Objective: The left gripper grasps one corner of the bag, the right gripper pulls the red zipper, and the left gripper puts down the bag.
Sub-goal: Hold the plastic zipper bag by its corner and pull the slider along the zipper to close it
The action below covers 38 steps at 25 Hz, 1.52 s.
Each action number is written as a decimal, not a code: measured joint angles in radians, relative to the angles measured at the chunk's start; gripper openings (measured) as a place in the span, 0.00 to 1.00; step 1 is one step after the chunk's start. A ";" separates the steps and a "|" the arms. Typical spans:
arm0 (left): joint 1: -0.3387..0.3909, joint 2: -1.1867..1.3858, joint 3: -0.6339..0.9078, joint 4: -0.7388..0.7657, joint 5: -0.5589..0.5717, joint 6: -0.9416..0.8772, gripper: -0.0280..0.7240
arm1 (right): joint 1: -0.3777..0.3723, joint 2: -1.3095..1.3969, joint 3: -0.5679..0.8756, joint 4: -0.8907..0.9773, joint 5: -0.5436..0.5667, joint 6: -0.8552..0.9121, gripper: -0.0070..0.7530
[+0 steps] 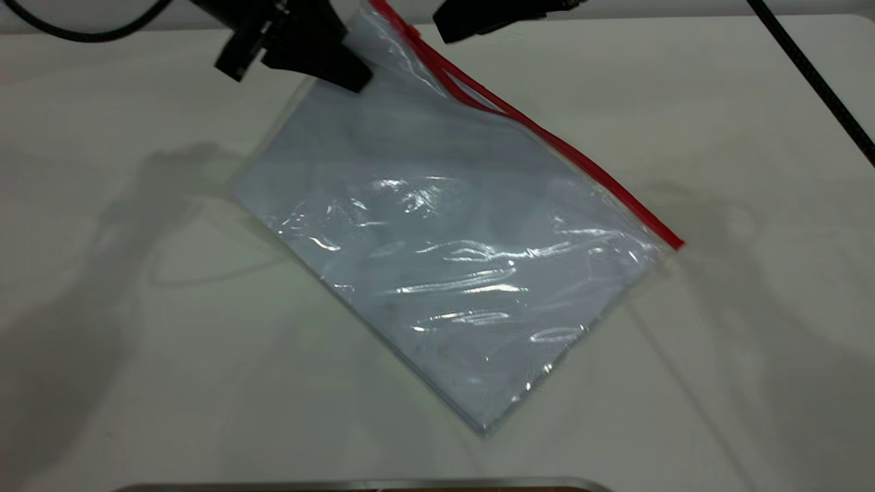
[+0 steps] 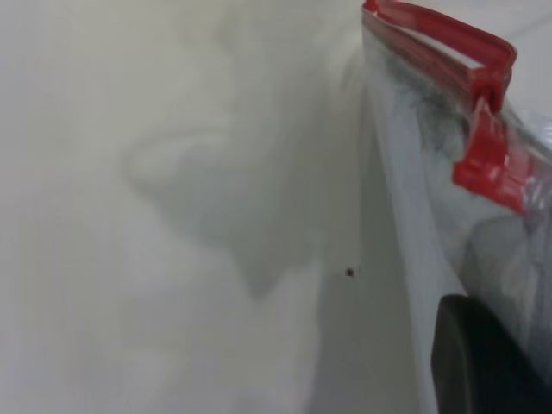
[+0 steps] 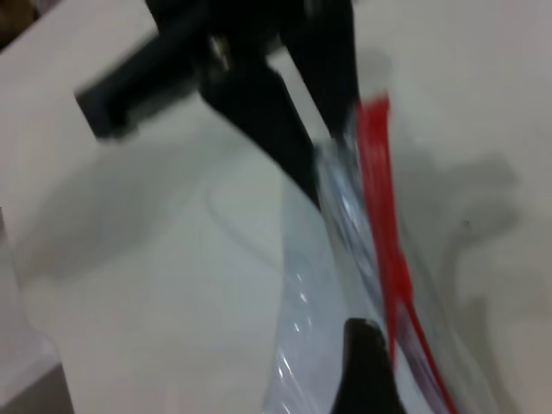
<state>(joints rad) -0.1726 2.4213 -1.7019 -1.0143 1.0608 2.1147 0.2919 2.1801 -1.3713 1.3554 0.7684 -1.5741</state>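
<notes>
The bag (image 1: 437, 246) is a clear, crinkly pouch with a pale sheet inside. It hangs tilted over the table, with its lower corner near the front. My left gripper (image 1: 352, 75) is shut on its upper corner; one black finger (image 2: 483, 362) presses on the plastic. The red zipper (image 1: 581, 157) runs down the upper long edge, and its two strips gape apart near the top (image 1: 472, 89). It also shows in the left wrist view (image 2: 483, 155). My right gripper (image 1: 444, 31) is at the top end of the zipper; one finger (image 3: 366, 371) lies beside the red strip (image 3: 379, 216).
The white table (image 1: 137, 307) lies under the bag. A metal edge (image 1: 362, 485) runs along the front. Black cables cross the top left (image 1: 82, 31) and the right side (image 1: 813, 75). The left gripper also shows in the right wrist view (image 3: 259, 112).
</notes>
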 joint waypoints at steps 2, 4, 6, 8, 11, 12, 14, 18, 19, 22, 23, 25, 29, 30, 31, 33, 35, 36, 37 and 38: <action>-0.018 0.000 0.000 -0.001 -0.020 0.000 0.11 | 0.000 0.000 0.000 0.007 0.013 -0.002 0.74; -0.031 0.000 0.000 -0.016 -0.034 0.000 0.11 | 0.000 0.000 0.000 0.010 0.019 -0.005 0.71; -0.036 0.000 0.000 -0.050 -0.036 0.000 0.11 | 0.000 0.001 0.000 0.011 0.023 -0.005 0.67; -0.037 0.000 0.000 -0.087 -0.036 0.000 0.11 | 0.000 0.003 0.000 0.012 0.024 -0.007 0.62; -0.038 0.000 0.000 -0.106 -0.036 0.000 0.11 | 0.000 0.010 0.000 0.014 0.025 -0.008 0.55; -0.039 0.000 0.000 -0.106 -0.036 0.000 0.11 | 0.000 0.013 0.000 0.014 0.025 -0.008 0.53; -0.039 0.001 0.000 -0.106 -0.036 0.000 0.11 | 0.000 0.017 0.000 0.015 0.024 -0.008 0.47; -0.039 0.001 0.000 -0.105 -0.036 -0.001 0.11 | 0.000 0.020 0.000 0.017 0.018 -0.008 0.35; -0.039 0.001 0.000 -0.105 -0.036 -0.001 0.11 | -0.001 0.020 0.000 0.017 0.018 -0.008 0.32; -0.039 0.001 0.000 -0.105 -0.036 0.000 0.11 | -0.001 0.020 0.000 0.018 0.015 -0.009 0.21; -0.039 0.001 0.000 -0.105 -0.036 0.000 0.11 | -0.001 0.020 0.000 0.018 0.014 -0.009 0.19; -0.039 0.001 0.000 -0.105 -0.036 0.000 0.11 | -0.001 0.020 0.000 0.011 0.014 -0.009 0.14; -0.037 0.004 0.000 -0.110 -0.038 0.000 0.11 | -0.001 0.020 -0.008 -0.031 0.011 0.002 0.11; -0.034 0.006 0.000 -0.116 -0.038 0.000 0.11 | -0.001 0.020 -0.009 -0.043 0.007 0.010 0.10; -0.030 0.007 0.000 -0.123 -0.038 0.000 0.11 | -0.001 0.020 -0.009 -0.056 0.003 0.019 0.10; -0.023 0.009 0.000 -0.138 -0.035 0.000 0.11 | -0.001 0.020 -0.010 -0.079 -0.008 0.039 0.10; -0.018 0.009 0.000 -0.143 -0.034 0.000 0.11 | -0.001 0.020 -0.011 -0.109 -0.022 0.068 0.10; -0.015 0.009 0.000 -0.146 -0.034 0.000 0.11 | 0.000 0.020 -0.012 -0.129 -0.026 0.085 0.11; -0.010 0.009 0.000 -0.149 -0.034 0.000 0.11 | 0.001 0.020 -0.012 -0.144 -0.031 0.098 0.11; -0.005 0.009 0.000 -0.155 -0.032 0.000 0.11 | 0.002 0.020 -0.012 -0.156 -0.033 0.109 0.11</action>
<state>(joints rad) -0.1781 2.4300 -1.7019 -1.1690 1.0291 2.1148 0.2938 2.1996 -1.3830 1.1992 0.7355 -1.4654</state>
